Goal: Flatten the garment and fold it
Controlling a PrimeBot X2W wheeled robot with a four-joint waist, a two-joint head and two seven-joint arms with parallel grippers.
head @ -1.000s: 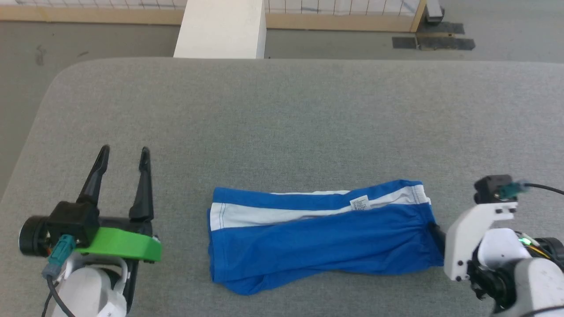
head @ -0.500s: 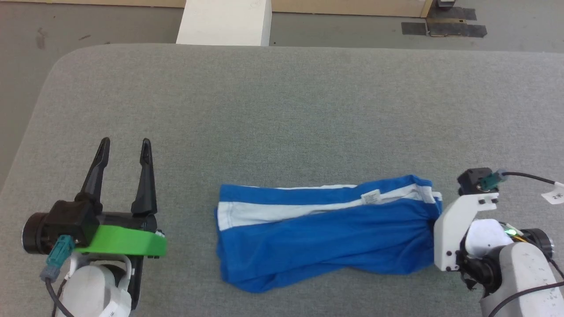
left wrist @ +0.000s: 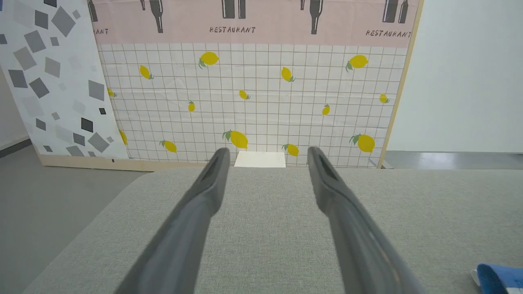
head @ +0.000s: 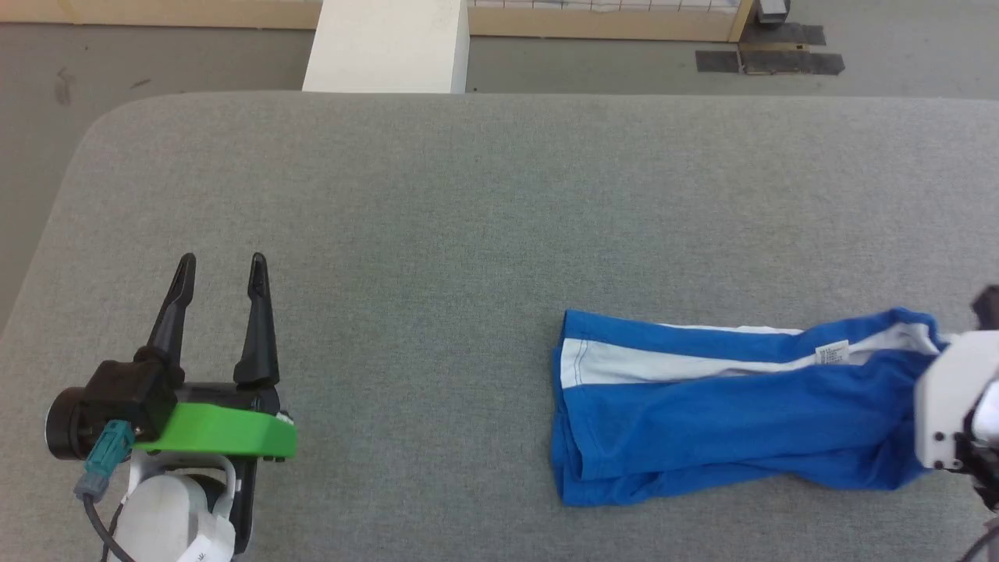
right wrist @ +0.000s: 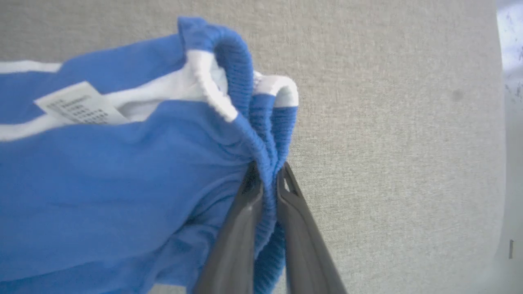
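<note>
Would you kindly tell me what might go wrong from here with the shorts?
The right gripper pinches only a bunched bit of waistband, so the shorts may slip free under a pull. The left gripper stands open far off, so pulling may drag them rather than flatten them. The edge of the table lies near the grip.

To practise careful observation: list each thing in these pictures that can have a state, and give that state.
Shorts: rumpled on the table, waistband end bunched.
Label: exposed, face up.
Left gripper: open, empty.
Right gripper: shut on the waistband.
</note>
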